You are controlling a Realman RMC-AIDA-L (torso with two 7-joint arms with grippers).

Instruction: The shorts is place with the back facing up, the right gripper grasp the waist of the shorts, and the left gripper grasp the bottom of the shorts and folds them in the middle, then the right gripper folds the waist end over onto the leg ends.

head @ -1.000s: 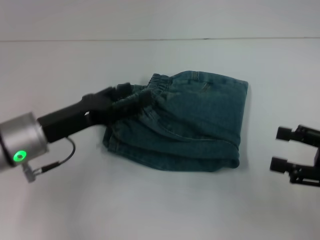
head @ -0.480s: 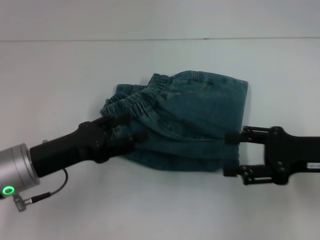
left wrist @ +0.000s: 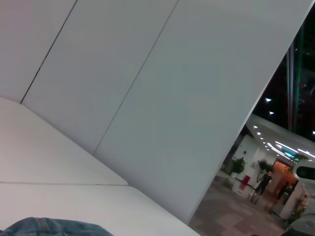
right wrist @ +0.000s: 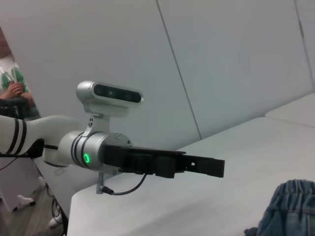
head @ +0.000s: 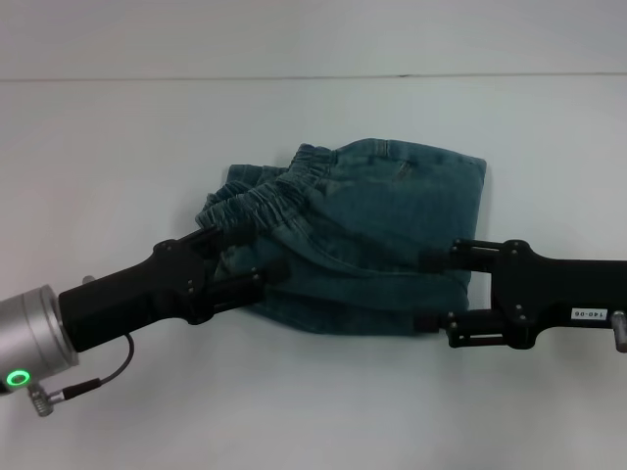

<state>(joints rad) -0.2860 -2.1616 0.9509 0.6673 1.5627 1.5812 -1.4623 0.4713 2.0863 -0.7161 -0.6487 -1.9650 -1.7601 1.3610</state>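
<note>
The shorts [head: 382, 230] lie bunched and folded on the white table [head: 313, 411], with the gathered elastic waist [head: 265, 196] at their left. My left gripper [head: 257, 257] hovers over the shorts' near left edge, its fingers spread above the denim. The right gripper [head: 423, 289] reaches in from the right, open, its two fingers straddling the shorts' near right corner. The left wrist view shows only a sliver of the shorts [left wrist: 49, 227]. The right wrist view catches a part of the shorts [right wrist: 290, 206] and the left gripper [right wrist: 206, 167] side-on.
A grey wall [head: 313, 39] runs along the table's far edge. The left arm's silver cuff [head: 29, 343] with its green light sits at the near left. A person [right wrist: 15, 88] stands beyond the table in the right wrist view.
The left gripper moved from the waist to the shorts' near left edge. The right gripper came in from the right and now straddles the near right corner.
</note>
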